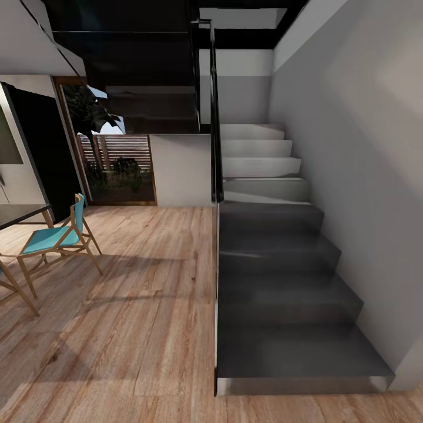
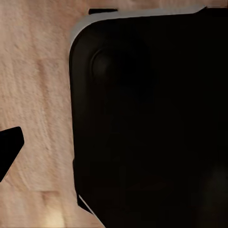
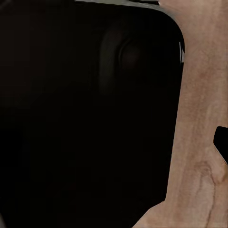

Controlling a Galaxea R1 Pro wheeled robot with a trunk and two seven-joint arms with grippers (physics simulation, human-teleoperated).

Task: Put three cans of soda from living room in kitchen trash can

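Note:
The cans of soda and the tash can are out of view. I am on a pale wood plank floor [image 1: 129, 329] facing a dark grey staircase [image 1: 276, 282]. Both wrist views look down at the same floor past the black rounded body of my own base [image 2: 152, 118] [image 3: 85, 118]. One dark fingertip [image 2: 8, 145] pokes in at the edge of the left wrist view, and another fingertip [image 3: 222, 142] does so in the right wrist view. How the jaws stand cannot be made out.
A glass balustrade [image 1: 216, 176] lines the stairs' left side, and a grey wall [image 1: 364, 176] rises on the right. At the left stand a turquoise wooden chair [image 1: 56, 238] and a dark table [image 1: 20, 212]. A wood-framed glass door [image 1: 117, 164] is behind them.

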